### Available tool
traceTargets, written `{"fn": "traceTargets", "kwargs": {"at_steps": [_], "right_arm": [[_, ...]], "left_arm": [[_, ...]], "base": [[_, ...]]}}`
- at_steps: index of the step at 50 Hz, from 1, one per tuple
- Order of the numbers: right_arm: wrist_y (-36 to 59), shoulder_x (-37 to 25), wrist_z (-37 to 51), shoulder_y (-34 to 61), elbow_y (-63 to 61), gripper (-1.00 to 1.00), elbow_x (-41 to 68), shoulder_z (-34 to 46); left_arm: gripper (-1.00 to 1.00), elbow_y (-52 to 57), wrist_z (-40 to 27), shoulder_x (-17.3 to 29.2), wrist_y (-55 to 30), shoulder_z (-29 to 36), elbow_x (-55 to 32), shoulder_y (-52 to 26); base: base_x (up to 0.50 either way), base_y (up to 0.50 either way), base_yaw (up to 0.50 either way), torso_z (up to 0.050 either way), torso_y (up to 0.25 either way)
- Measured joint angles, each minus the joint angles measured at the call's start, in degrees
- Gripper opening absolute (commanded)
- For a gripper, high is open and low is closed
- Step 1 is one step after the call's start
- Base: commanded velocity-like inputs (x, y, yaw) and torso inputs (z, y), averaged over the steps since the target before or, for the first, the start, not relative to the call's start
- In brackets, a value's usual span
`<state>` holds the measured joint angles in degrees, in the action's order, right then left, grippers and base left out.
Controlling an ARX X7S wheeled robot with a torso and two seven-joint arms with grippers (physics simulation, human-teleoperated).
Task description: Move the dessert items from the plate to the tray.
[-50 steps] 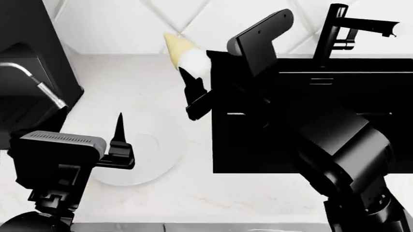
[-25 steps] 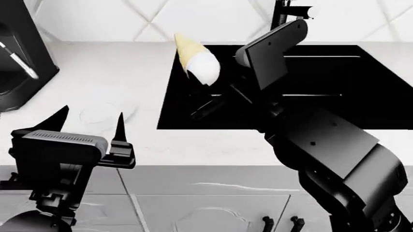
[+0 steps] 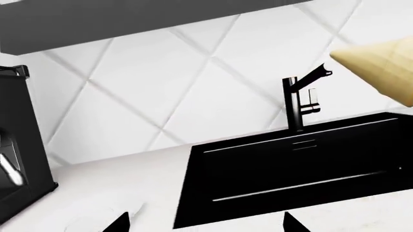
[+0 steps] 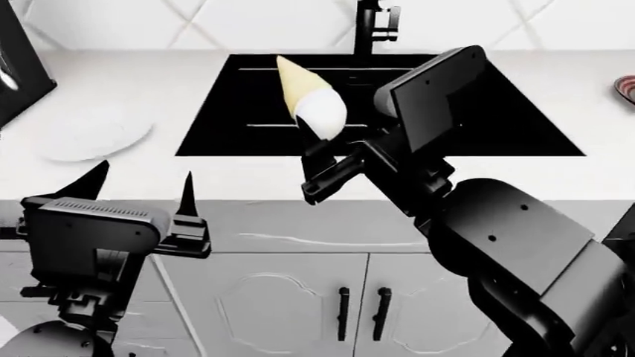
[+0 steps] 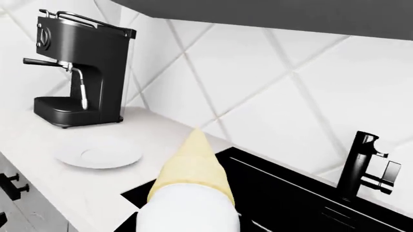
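My right gripper (image 4: 323, 137) is shut on the white rounded top of an ice-cream cone (image 4: 309, 93). It holds the cone in the air with the pale yellow tip pointing up, over the front part of the black sink. The cone fills the lower right wrist view (image 5: 190, 174), and its tip shows in the left wrist view (image 3: 380, 67). The white plate (image 4: 94, 134) lies on the counter left of the sink and looks bare (image 5: 96, 155). My left gripper (image 4: 139, 190) is open and empty, in front of the counter edge. No second cone is in view.
The black sink (image 4: 476, 111) has a black faucet (image 4: 372, 22) behind it. A black coffee machine (image 5: 81, 72) stands at the counter's far left. Cabinet doors (image 4: 358, 297) are below the counter. The reddish rim of the tray shows at the right edge.
The head view has drawn back and shifted right, so the counter front and cabinet doors now show. My right gripper has carried the cone from beside the plate to over the sink.
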<state>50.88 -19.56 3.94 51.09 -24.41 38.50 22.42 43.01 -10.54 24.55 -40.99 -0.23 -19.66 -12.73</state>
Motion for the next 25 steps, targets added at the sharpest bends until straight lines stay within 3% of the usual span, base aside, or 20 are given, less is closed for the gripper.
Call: {"fn": "traceTargets", "kwargs": {"at_steps": [25], "right_arm": [[-2.3, -1.5, -0.1, -2.3, -0.8, -1.00, -0.4, 0.0]], "left_arm": [[1.00, -1.0, -0.2, 0.3, 0.7, 0.9, 0.2, -0.2]], "base": [[-0.23, -0.49, 0.00, 0.000, 0.000]]}}
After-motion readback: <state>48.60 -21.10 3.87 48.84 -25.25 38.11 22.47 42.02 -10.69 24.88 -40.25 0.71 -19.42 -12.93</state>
